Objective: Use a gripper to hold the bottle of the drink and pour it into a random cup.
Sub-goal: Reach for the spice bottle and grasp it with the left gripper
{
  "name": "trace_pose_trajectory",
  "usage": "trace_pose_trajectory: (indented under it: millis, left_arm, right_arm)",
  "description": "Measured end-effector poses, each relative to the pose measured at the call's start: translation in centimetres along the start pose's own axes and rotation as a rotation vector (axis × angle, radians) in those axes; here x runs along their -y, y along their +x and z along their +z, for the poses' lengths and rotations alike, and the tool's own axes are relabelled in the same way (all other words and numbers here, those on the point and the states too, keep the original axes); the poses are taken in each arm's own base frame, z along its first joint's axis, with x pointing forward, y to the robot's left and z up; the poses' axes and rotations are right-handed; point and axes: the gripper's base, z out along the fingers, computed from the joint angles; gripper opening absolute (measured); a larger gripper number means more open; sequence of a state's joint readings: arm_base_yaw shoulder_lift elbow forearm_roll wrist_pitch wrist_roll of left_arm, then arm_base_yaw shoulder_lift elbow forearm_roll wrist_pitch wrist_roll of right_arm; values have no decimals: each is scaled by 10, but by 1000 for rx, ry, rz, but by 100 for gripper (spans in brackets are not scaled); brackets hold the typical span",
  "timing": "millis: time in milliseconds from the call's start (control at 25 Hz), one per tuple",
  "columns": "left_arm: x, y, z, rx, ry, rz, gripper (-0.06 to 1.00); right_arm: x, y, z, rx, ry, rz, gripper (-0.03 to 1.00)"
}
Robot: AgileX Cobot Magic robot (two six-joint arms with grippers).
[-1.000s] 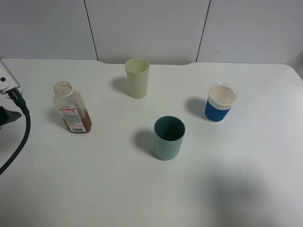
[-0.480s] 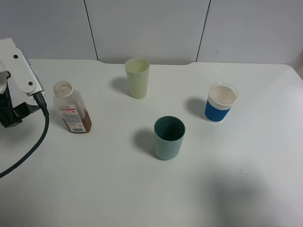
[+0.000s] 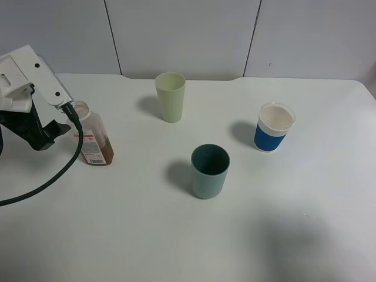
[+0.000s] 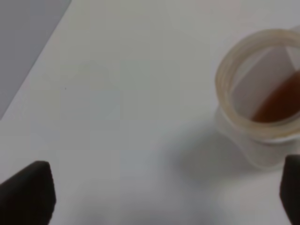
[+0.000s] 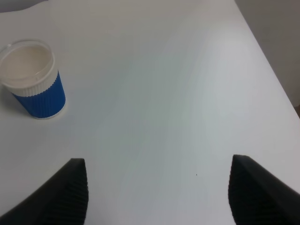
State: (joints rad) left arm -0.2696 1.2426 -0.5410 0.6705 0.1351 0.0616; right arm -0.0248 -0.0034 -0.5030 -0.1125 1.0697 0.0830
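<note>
- Nothing of the task is done yet. The bottle [image 3: 92,136] stands ungripped on the white table [image 3: 176,235], and no drink has been poured.
- The left gripper [image 4: 159,201] has its jaws spread wide with only bare table between them. The bottle sits just ahead of it, off toward one fingertip and not yet between the two.
- The right gripper [image 5: 161,192] is only part open and empty. It is well apart from the bottle, which its own view does not show.
- What is left, as I judge it: centre the left jaws on the bottle, close, lift, carry and tip.
- The pale yellow-green cup [image 3: 170,97] stands upright, well apart from the bottle, to its right and further back in the high view.
- The bottle is small, clear and flat-sided. It stands upright with a wide, uncapped neck and a white label with red print.
- The drink [image 3: 102,155] is reddish-brown and fills only the bottle's lowest part.
</note>
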Motion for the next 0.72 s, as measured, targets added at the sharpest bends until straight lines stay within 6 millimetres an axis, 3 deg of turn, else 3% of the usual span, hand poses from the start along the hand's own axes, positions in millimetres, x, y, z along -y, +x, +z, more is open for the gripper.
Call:
trace_pose_trajectory:
  millis: [280,720]
  left_arm:
    - [16,18,3,-54,46,14,87]
    - [19,21,3,-65,55,-55,86]
  right_arm:
    - [0,0,0,0,0,0,63]
    - [0,0,0,0,0,0,63]
